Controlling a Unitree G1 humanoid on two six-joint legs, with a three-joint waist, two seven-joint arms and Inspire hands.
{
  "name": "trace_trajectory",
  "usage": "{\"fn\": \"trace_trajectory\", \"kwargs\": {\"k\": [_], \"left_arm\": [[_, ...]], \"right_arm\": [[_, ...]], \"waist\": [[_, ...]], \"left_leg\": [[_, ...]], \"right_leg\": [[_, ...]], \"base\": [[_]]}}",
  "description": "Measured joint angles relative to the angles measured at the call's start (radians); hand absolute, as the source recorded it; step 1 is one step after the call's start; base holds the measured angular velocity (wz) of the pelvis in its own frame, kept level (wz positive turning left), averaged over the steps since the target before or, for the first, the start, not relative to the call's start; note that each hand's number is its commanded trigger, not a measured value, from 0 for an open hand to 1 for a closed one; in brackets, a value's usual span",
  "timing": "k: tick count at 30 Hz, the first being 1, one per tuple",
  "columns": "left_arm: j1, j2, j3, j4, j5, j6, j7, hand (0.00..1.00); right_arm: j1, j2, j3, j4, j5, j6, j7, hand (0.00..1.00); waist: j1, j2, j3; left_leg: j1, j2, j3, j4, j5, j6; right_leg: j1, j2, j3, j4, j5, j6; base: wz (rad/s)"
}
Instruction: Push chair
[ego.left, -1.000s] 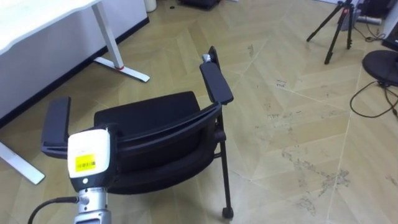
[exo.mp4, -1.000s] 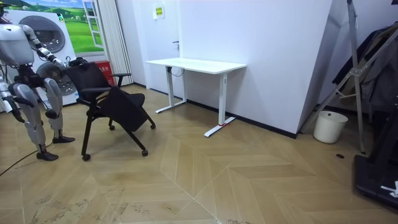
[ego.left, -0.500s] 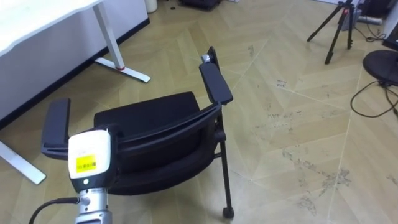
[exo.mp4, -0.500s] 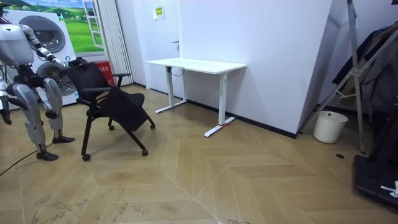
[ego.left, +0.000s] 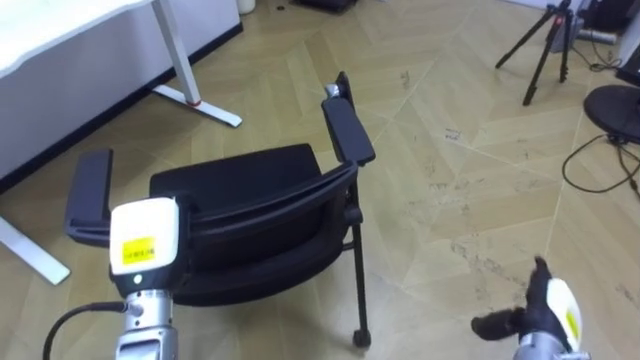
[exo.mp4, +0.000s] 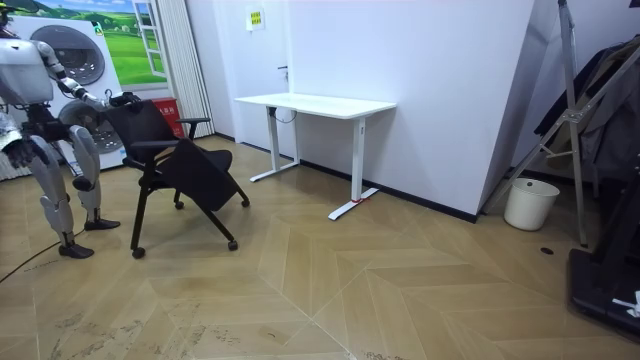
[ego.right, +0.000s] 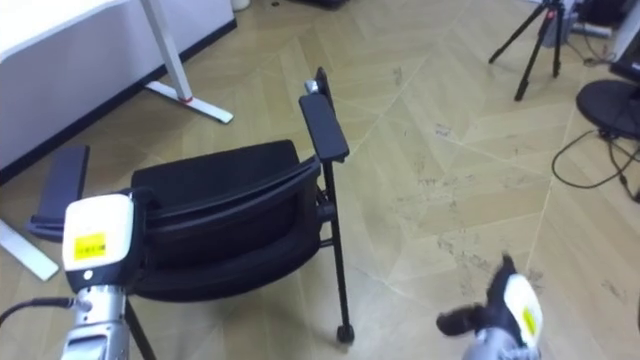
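Now under way: getting the hands set for a push, judging by the robot standing right behind the black office chair with padded armrests and thin black metal legs, at the room view's left.
Chair's place: on the wooden herringbone floor, seat turned away from the robot and roughly toward the white desk with white metal legs; it is near the desk's foot but apart from it.
Left hand: its white back sits at the top edge of the chair's black backrest, near the left armrest. Whether it grips the edge or merely leans on it cannot be told, since the back of the hand covers the contact.
Why there: likely because the backrest top is the handiest high point, so a push passes through the frame down to the caster.
Right hand: low over bare floor, well to the right of the chair, dark fingers spread loose and holding nothing. It is probably free for balance, or to be brought to the backrest's right end.
Right armrest: untouched, jutting forward.
Risk: pressure at the left end alone may swing the chair round rather than roll it straight.
Elsewhere: a black tripod stands well off to the right, clear of the likely path.
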Motion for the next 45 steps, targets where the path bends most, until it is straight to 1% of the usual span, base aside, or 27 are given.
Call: {"fn": "trace_trajectory", "kwargs": {"k": [2, 3, 5, 7, 9, 11, 14, 19, 21, 25, 27, 30, 32, 37, 41, 45], "left_arm": [[0.000, 0.004, -0.027, -0.034, -0.001, 0.028, -0.031, 1.00], [0.000, 0.004, -0.030, -0.040, -0.001, 0.032, -0.037, 1.00], [-0.001, 0.005, -0.049, -0.059, -0.007, 0.054, -0.053, 1.00], [-0.002, 0.010, -0.058, -0.081, -0.007, 0.066, -0.070, 1.00], [-0.004, 0.013, -0.062, -0.093, -0.007, 0.072, -0.077, 1.00], [-0.002, 0.012, -0.065, -0.104, -0.006, 0.088, -0.085, 1.00], [-0.007, 0.012, -0.067, -0.123, 0.000, 0.108, -0.114, 1.00], [-0.018, 0.013, -0.069, -0.135, 0.000, 0.116, -0.152, 1.00], [-0.020, 0.014, -0.070, -0.145, 0.000, 0.119, -0.166, 1.00], [-0.020, 0.016, -0.088, -0.191, 0.000, 0.141, -0.207, 1.00], [-0.021, 0.016, -0.094, -0.196, 0.000, 0.141, -0.215, 1.00], [-0.023, 0.021, -0.107, -0.209, -0.001, 0.141, -0.234, 1.00], [-0.029, 0.028, -0.113, -0.211, -0.001, 0.135, -0.247, 1.00], [-0.038, 0.037, -0.112, -0.222, -0.001, 0.130, -0.294, 1.00], [-0.044, 0.047, -0.112, -0.231, 0.000, 0.129, -0.322, 1.00], [-0.046, 0.049, -0.112, -0.239, 0.001, 0.128, -0.342, 1.00]], "right_arm": [[-0.001, 0.003, 0.047, -0.080, -0.115, 0.016, 0.002, 0.00], [-0.001, 0.003, 0.058, -0.098, -0.133, 0.018, 0.003, 0.00], [-0.006, 0.005, 0.101, -0.163, -0.160, 0.039, 0.003, 0.00], [-0.006, 0.005, 0.122, -0.222, -0.170, 0.056, 0.004, 0.00], [-0.007, 0.005, 0.133, -0.271, -0.180, 0.060, 0.007, 0.00], [-0.004, 0.004, 0.155, -0.347, -0.215, 0.082, 0.032, 0.00], [-0.004, 0.004, 0.197, -0.415, -0.266, 0.103, 0.067, 0.00], [-0.007, 0.001, 0.268, -0.476, -0.320, 0.104, 0.121, 0.00], [-0.008, 0.000, 0.277, -0.495, -0.321, 0.104, 0.135, 0.00], [-0.009, -0.010, 0.279, -0.549, -0.326, 0.107, 0.137, 0.00], [-0.013, -0.012, 0.279, -0.572, -0.325, 0.106, 0.141, 0.00], [-0.030, -0.015, 0.282, -0.583, -0.325, 0.106, 0.144, 0.00], [-0.033, -0.019, 0.291, -0.604, -0.325, 0.106, 0.150, 0.00], [-0.039, -0.032, 0.314, -0.654, -0.326, 0.104, 0.177, 0.00], [-0.045, -0.054, 0.318, -0.716, -0.335, 0.104, 0.180, 0.00], [-0.051, -0.057, 0.318, -0.754, -0.369, 0.102, 0.179, 0.00]], "waist": [[0.003, -0.003, 0.0000], [0.004, -0.004, 0.0002], [0.005, -0.003, -0.0002], [0.004, 0.000, -0.0024], [0.003, -0.001, -0.0012], [0.004, -0.002, -0.0005], [0.002, -0.006, 0.0013], [0.004, -0.006, 0.0027], [0.005, -0.005, 0.0036], [0.006, -0.003, 0.0038], [0.013, 0.001, 0.0029], [0.023, 0.004, 0.0037], [0.028, 0.005, 0.0033], [0.030, 0.005, 0.0029], [0.031, 0.005, 0.0029], [0.032, 0.005, 0.0025]], "left_leg": [[-0.002, 0.000, -0.002, 0.000, 0.000, 0.000], [-0.002, 0.000, -0.003, 0.000, 0.000, 0.000], [-0.004, 0.000, -0.010, 0.000, 0.000, 0.000], [-0.011, 0.000, -0.015, 0.000, 0.000, 0.000], [-0.016, 0.000, -0.018, 0.001, 0.000, 0.000], [-0.016, 0.000, -0.020, 0.002, 0.000, 0.000], [-0.017, 0.000, -0.023, 0.002, 0.000, 0.000], [-0.019, 0.000, -0.024, 0.002, 0.000, 0.000], [-0.022, -0.001, -0.025, 0.002, 0.000, 0.000], [-0.037, 0.000, -0.039, 0.003, 0.000, 0.000], [-0.036, 0.000, -0.039, 0.003, 0.000, 0.000], [-0.037, 0.000, -0.041, 0.003, 0.000, 0.000], [-0.039, 0.000, -0.043, 0.003, 0.000, 0.000], [-0.040, -0.001, -0.043, 0.004, 0.000, 0.000], [-0.040, -0.001, -0.043, 0.004, 0.000, 0.000], [-0.041, -0.001, -0.044, 0.005, 0.000, 0.000]], "right_leg": [[0.000, 0.000, -0.004, -0.002, 0.000, 0.000], [0.001, -0.001, -0.004, -0.002, 0.000, 0.000], [0.005, -0.002, -0.010, -0.005, 0.000, 0.000], [-0.001, -0.003, -0.014, -0.005, 0.000, 0.000], [-0.003, -0.003, -0.017, -0.005, 0.000, 0.000], [-0.003, -0.004, -0.016, -0.003, 0.000, 0.000], [0.000, -0.005, -0.020, -0.003, 0.000, 0.000], [-0.001, -0.005, -0.020, -0.004, 0.001, 0.001], [-0.003, -0.005, -0.020, -0.006, 0.002, 0.001], [-0.004, -0.005, -0.030, -0.019, 0.009, 0.002], [-0.004, -0.005, -0.030, -0.019, 0.009, 0.002], [-0.003, -0.005, -0.030, -0.019, 0.009, 0.002], [-0.003, -0.006, -0.034, -0.019, 0.009, 0.002], [-0.003, -0.006, -0.034, -0.019, 0.009, 0.002], [-0.003, -0.006, -0.032, -0.019, 0.009, 0.002], [-0.003, -0.006, -0.033, -0.019, 0.009, 0.002]], "base": [[0.05], [0.05], [0.08], [0.09], [0.06], [0.00], [0.04], [0.00], [0.02], [0.08], [0.02], [0.00], [0.04], [0.00], [0.00], [0.00]]}}
